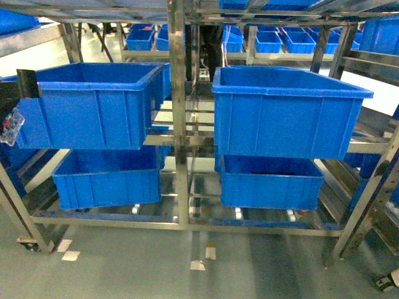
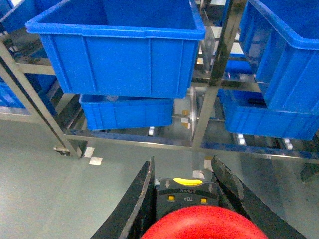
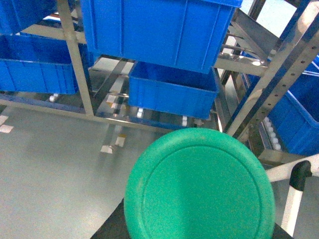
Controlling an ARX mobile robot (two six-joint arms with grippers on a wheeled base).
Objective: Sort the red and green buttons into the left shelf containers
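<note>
The red button [image 2: 204, 225], a round red cap on a dark body with a yellow tab, sits between the black fingers of my left gripper [image 2: 184, 169], which is shut on it low above the floor. The green button's [image 3: 199, 186] cap fills the lower right wrist view. It hides most of my right gripper [image 3: 199, 230], which is closed on it; only dark finger edges show beside it. The left shelf containers are an upper blue bin [image 1: 93, 103] and a lower blue bin [image 1: 106, 180], also seen as upper bin [image 2: 119, 55] and lower bin [image 2: 127, 112]. Neither gripper shows in the head view.
A steel upright [image 1: 179, 124] splits the rack. To its right stand two more blue bins [image 1: 283, 112] [image 1: 271, 180]. Smaller blue trays [image 1: 268, 40] sit on racks behind. A white post with a black cap [image 3: 298, 194] stands at my right. Grey floor lies before the rack.
</note>
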